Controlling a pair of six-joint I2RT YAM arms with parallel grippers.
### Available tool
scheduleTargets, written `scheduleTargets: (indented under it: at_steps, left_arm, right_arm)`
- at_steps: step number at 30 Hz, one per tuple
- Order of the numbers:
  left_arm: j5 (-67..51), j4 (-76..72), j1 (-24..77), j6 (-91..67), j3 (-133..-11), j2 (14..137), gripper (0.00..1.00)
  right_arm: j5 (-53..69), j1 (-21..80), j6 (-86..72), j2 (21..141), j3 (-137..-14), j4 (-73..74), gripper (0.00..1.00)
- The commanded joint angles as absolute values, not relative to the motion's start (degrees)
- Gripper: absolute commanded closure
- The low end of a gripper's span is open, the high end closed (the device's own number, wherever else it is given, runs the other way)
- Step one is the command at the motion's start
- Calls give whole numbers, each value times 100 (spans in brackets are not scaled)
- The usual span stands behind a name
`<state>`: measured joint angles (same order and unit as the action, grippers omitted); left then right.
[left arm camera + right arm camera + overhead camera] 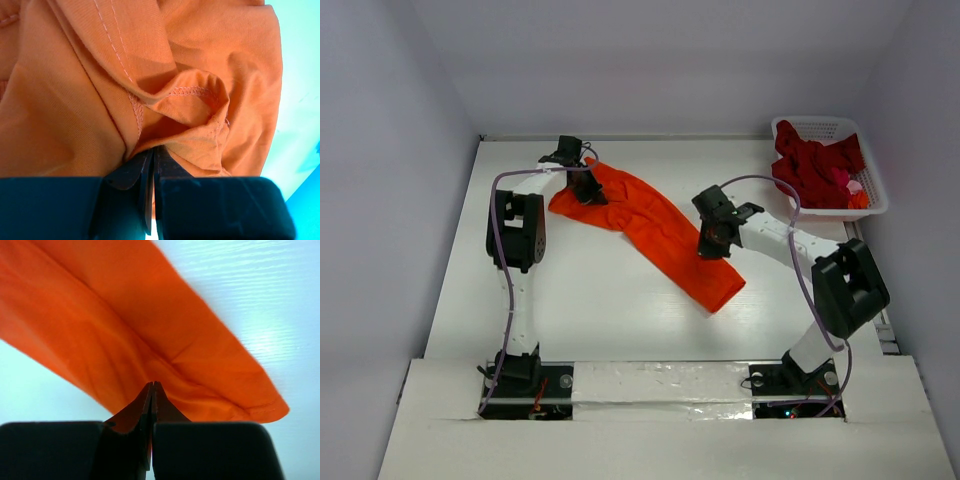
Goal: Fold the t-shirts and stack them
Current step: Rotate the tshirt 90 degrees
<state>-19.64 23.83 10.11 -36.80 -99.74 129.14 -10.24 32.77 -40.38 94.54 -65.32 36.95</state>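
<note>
Orange-red t-shirt is clamped in one set of fingers, left gripper at its ten o'clock end, right gripper empty above it; best drawn out evenly to spread it flat

You have a white table with an orange-red t-shirt spread diagonally from upper left to centre, and a white basket in the upper right corner.

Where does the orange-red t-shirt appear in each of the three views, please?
Top external: orange-red t-shirt stretched diagonally mid-picture, between the arms.
Left wrist: it fills most of the frame, bunched in the left gripper.
Right wrist: a band from upper left to lower right, beneath the empty right gripper.
Shared landmark: the white table.
</note>
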Motion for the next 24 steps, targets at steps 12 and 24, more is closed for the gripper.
scheduleTargets:
  at_steps: [12,24]
  left_arm:
    - [-1907,2760,1020,-3472,-10072,12840,100]
    - [-2364,2821,1020,-3480,-11205,13851,100]
  right_arm:
    - [-607,3164,-4157,9475,-5353,2883,100]
    - [-158,3401,-4605,8825,-4070,2347,100]
